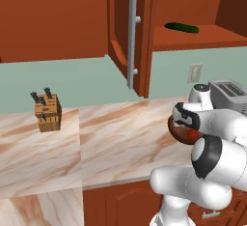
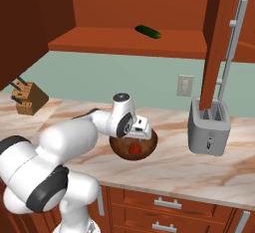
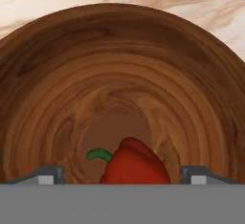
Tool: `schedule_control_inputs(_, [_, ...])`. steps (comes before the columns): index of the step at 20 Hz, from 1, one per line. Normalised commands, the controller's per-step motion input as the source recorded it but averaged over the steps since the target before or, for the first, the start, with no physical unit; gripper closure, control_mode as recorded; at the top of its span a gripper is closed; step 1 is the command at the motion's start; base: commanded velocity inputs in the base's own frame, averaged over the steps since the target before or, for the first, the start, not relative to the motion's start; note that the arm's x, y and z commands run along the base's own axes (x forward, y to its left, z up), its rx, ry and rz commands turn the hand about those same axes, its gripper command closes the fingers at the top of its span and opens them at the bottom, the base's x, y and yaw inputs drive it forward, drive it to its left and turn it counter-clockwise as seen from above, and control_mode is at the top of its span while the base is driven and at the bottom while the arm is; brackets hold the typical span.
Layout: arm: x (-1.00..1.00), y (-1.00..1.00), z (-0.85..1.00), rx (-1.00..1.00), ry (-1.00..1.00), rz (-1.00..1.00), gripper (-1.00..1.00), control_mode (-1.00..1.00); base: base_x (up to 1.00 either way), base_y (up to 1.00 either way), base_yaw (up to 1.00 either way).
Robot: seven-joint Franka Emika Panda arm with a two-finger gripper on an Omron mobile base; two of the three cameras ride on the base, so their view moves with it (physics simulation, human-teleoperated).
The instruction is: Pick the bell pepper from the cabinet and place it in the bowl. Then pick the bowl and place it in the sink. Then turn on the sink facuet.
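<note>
- I judge the step in hand to be the handover from pepper to bowl: the bell pepper (image 3: pixel 134 163) already lies on the floor of the bowl (image 3: pixel 119 74), so the bowl is next to be gripped.
- In the hand view the pepper sits at 6 o'clock, stem toward 9 o'clock, between the two fingertips (image 3: pixel 48 175), which stand wide apart and touch nothing I can see.
- The gripper (image 2: pixel 141 129) hangs over the bowl (image 2: pixel 149 147) on the counter (image 2: pixel 199 172); in the left base view the bowl (image 1: pixel 179 135) is mostly behind the arm.
- I would shift toward the rim at 9 o'clock, put one finger inside and one outside the wall, then close.
- I would lift level; a tilt could roll the pepper out.
- The toaster (image 2: pixel 209 127) stands at 3 o'clock; I would swing away from it.
</note>
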Motion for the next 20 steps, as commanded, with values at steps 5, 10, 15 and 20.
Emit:
schedule_control_inputs(5, [-0.35,0.54,0.4,-0.1,-0.02,0.12,-1.0,-1.0,0.0,0.0,0.0])
schedule_control_inputs(10, [-0.25,0.67,-0.31,-0.1,0.03,0.21,-1.0,-1.0,0.0,0.0,0.0])
schedule_control_inputs(15, [0.03,0.03,-0.55,-0.05,0.06,0.14,-1.0,-1.0,0.0,0.0,0.0])
schedule_control_inputs(20, [0.33,-0.18,-0.36,-0.06,0.0,0.04,-1.0,-1.0,0.0,0.0,0.0])
